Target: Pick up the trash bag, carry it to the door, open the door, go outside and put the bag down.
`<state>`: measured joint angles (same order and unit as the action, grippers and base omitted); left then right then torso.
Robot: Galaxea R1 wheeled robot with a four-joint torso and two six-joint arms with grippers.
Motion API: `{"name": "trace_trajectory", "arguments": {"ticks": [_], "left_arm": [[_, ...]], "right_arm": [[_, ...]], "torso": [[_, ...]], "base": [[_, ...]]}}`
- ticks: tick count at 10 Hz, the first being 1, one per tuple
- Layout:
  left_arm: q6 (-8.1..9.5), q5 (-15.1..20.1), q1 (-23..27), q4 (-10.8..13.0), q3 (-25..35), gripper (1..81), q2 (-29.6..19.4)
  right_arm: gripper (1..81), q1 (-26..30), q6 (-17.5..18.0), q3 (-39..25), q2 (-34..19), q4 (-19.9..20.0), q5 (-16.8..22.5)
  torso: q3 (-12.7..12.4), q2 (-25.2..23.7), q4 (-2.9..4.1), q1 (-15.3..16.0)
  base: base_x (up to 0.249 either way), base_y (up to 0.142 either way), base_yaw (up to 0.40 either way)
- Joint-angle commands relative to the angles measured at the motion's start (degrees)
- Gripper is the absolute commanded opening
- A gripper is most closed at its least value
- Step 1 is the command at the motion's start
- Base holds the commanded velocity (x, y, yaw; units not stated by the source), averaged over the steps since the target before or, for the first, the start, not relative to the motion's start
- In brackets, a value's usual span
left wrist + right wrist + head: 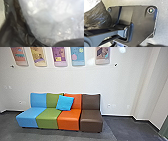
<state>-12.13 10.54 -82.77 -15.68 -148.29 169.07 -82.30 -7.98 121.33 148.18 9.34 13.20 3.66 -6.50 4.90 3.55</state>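
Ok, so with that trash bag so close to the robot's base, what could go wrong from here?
The trash bag looks very near the jointed bar, so its thin plastic might snag or tear. Pale, shiny plastic shows beside dark folds; if the bag is open there, something could spill. And with the row of coloured seats ahead, driving straight on might end in a bump.

no readable text, no legible labels or numbers
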Motion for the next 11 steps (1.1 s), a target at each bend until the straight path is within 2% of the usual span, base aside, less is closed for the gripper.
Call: {"name": "trace_trajectory", "arguments": {"ticks": [1, 2, 4, 5, 7, 9, 11], "left_arm": [[-0.44, 3.78, 2.75, 1.0, 0.28, 1.0, 0.04], [-0.44, 3.78, 2.75, 1.0, 0.28, 1.0, 0.13], [-0.44, 3.78, 2.75, 1.0, 0.28, 1.0, 0.39], [-0.44, 3.78, 2.75, 1.0, 0.28, 1.0, 0.57], [-0.26, 3.08, 2.75, 0.91, 0.28, 1.0, 0.57], [-0.26, 3.07, 2.75, 0.91, 0.02, 1.0, 0.57], [-0.35, 2.99, 2.75, 0.91, -1.66, 1.0, 1.36]], "right_arm": [[81.1, 2.62, -0.36, 1.96, 0.3, 0.51, 4.02], [81.1, 2.62, -0.36, 2.93, 1.18, 0.59, 4.02], [81.1, 2.45, -0.36, 5.48, 3.29, 0.42, 4.02], [81.1, 2.35, -0.36, 7.13, 4.59, 0.33, 4.03], [81.1, 1.47, -0.45, 9.88, 6.9, 0.24, 4.02], [81.1, 0.95, -1.33, 12.94, 9.0, 0.24, 4.02], [81.1, 0.78, -1.33, 14.97, 10.32, 0.15, 4.02]], "torso": [[0.44, 5.31, 0.0, -3.43], [-1.53, 6.5, 0.0, -3.55], [-2.62, 6.5, 0.0, -3.55], [-2.62, 4.98, 0.0, -2.75], [-2.56, 5.59, 0.0, -3.08], [-7.96, 5.53, 0.0, -3.12], [-8.43, 5.57, 0.0, -3.1]], "base": [[0.0, 0.0, 0.0], [0.0, 0.0, 0.0], [0.0, 0.0, 0.0], [0.0, 0.0, 0.0], [0.0, 0.0, 0.0], [0.0, 0.0, 0.0], [0.0, 0.0, 0.0]]}}
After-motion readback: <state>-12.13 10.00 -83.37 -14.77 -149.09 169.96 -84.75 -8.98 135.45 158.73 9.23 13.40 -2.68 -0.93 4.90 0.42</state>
